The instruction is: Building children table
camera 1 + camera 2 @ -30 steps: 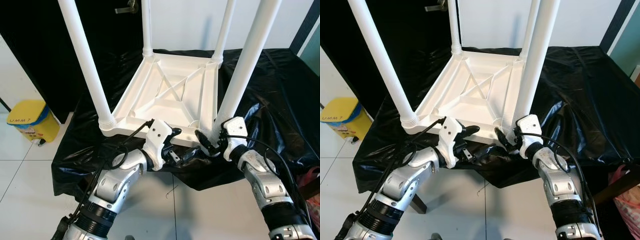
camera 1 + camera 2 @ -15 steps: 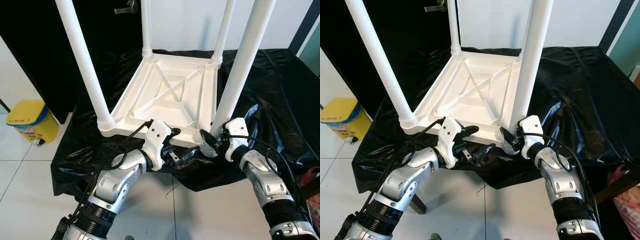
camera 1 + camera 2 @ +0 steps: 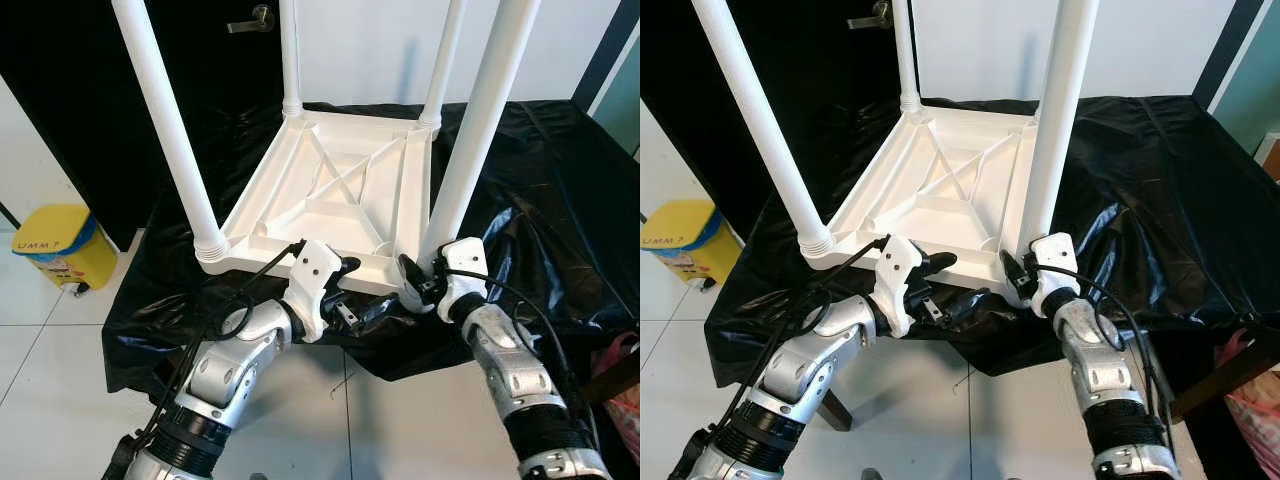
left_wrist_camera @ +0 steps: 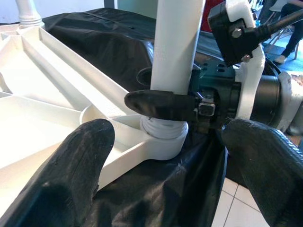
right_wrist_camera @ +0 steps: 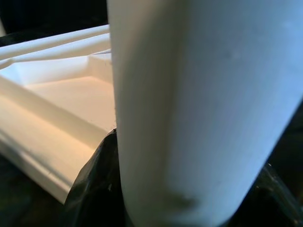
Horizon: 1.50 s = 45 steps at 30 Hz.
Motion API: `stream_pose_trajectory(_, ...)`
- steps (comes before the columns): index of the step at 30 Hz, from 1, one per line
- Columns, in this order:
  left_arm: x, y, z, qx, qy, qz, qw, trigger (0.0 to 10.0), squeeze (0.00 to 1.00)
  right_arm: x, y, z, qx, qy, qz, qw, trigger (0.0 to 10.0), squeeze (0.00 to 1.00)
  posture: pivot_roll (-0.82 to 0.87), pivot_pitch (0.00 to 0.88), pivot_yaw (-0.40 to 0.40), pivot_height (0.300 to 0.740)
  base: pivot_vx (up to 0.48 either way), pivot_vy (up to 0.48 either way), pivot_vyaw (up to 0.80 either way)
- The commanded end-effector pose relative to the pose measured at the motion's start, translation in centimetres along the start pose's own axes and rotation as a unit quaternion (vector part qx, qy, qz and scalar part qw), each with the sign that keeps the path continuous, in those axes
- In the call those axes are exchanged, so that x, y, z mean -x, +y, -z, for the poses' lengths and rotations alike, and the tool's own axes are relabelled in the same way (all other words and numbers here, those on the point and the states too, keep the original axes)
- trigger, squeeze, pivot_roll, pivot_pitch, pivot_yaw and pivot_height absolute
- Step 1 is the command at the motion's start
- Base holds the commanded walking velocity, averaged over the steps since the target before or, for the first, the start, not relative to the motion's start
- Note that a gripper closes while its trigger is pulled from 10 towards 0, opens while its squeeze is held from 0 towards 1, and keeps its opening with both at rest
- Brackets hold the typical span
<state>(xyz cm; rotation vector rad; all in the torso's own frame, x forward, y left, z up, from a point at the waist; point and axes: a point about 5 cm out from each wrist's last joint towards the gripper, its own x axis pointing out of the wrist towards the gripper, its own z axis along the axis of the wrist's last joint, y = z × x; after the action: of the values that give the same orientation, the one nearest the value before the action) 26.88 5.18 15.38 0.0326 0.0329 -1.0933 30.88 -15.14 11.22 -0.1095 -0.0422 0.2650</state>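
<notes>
While upside down on the black-covered counter (image 3: pixel 560 180), white children table (image 3: pixel 340 200) with four legs pointing up, its near edge at the counter's near edge. Right gripper (image 3: pixel 420 283) at the near right corner, jaws closed around the base of the near right leg (image 3: pixel 470 150). Left gripper (image 3: pixel 362 300) just beside it along the near edge, jaws spread wide, holding nothing. Yellow bin (image 3: pixel 55 245) on the tiled floor (image 3: pixel 40 380) past the counter's left edge.
</notes>
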Motion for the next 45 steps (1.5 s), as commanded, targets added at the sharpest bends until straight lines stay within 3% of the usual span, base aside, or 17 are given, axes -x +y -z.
stream_pose_trajectory(1, 0.1, -0.1, 0.0, 0.002, 0.002, 0.008, 1.000, 10.0, 0.00, 0.6, 0.3, 1.8, 0.012, 0.046, 0.018, 0.999, 10.0, 0.00, -0.03, 0.000, 0.007, 0.740, 0.000, 0.000, 0.00)
stream_pose_trajectory(8, 0.3, -0.1, -0.1, 0.000, 0.002, 0.004, 1.000, 10.0, 0.00, 0.4, 1.9, 2.0, -0.009, 0.049, 0.099, 0.994, 10.0, 0.00, -0.01, 0.000, 0.001, 0.740, 0.000, 0.000, 0.00)
stream_pose_trajectory(12, 0.3, -0.1, -0.1, 0.001, 0.002, 0.004, 1.000, 10.0, 0.00, 0.3, 2.9, 1.9, -0.014, 0.049, 0.104, 0.993, 10.0, 0.00, -0.01, 0.000, 0.001, 0.740, 0.000, 0.000, 0.00)
stream_pose_trajectory(24, 0.4, 0.0, -0.1, -0.001, 0.003, 0.005, 1.000, 10.0, 0.00, 0.2, 3.5, 1.5, -0.017, 0.046, 0.110, 0.993, 10.0, 0.00, -0.01, 0.000, -0.001, 0.740, 0.000, 0.000, 0.00)
stream_pose_trajectory(25, 0.5, 0.1, -0.1, -0.002, 0.004, 0.004, 1.000, 10.0, 0.00, 0.2, 3.6, 1.3, -0.018, 0.040, 0.105, 0.993, 10.0, 0.63, -0.01, 0.000, 0.000, 0.740, 0.000, 0.000, 0.00)
stream_pose_trajectory(26, 0.6, 0.1, 0.0, -0.002, 0.005, 0.004, 1.000, 10.0, 0.00, 0.2, 3.6, 1.2, -0.019, 0.035, 0.103, 0.994, 10.0, 0.63, -0.01, 0.000, 0.000, 0.740, 0.000, 0.000, 0.00)
stream_pose_trajectory(27, 0.7, 0.2, 0.0, -0.003, 0.006, 0.004, 1.000, 10.0, 0.00, 0.2, 3.7, 0.9, -0.021, 0.027, 0.095, 0.995, 10.0, 1.00, -0.01, 0.000, -0.001, 0.740, 0.000, 0.000, 0.00)
stream_pose_trajectory(38, 0.7, 0.2, 0.0, -0.004, 0.008, 0.003, 1.000, 10.0, 0.00, 1.1, 3.0, 0.2, -0.021, -0.004, 0.024, 0.999, 10.0, 1.00, -0.01, 0.000, -0.005, 0.740, 0.000, 0.000, 0.00)
stream_pose_trajectory(39, 0.7, 0.3, 0.0, -0.005, 0.007, 0.003, 1.000, 10.0, 0.00, 1.3, 2.6, 0.2, -0.018, -0.006, 0.010, 1.000, 10.0, 0.82, -0.01, 0.000, -0.005, 0.740, 0.000, 0.000, 0.00)
stream_pose_trajectory(40, 0.7, 0.3, 0.0, -0.005, 0.007, 0.003, 1.000, 10.0, 0.00, 1.3, 2.6, 0.2, -0.018, -0.006, 0.010, 1.000, 10.0, 0.82, -0.01, 0.000, -0.005, 0.740, 0.000, 0.000, 0.00)
stream_pose_trajectory(41, 0.6, 0.4, -0.1, -0.006, 0.006, 0.003, 1.000, 10.0, 0.00, 1.6, 1.6, 0.2, -0.010, -0.008, -0.025, 1.000, 10.0, 0.00, -0.02, 0.000, -0.003, 0.740, 0.000, 0.000, 0.00)
stream_pose_trajectory(45, 0.6, 0.5, -0.1, -0.008, 0.006, 0.004, 1.000, 10.0, 0.00, 1.5, 0.6, -0.1, -0.001, -0.008, -0.068, 0.998, 10.0, 0.00, -0.02, 0.000, 0.004, 0.740, 0.000, 0.000, 0.00)
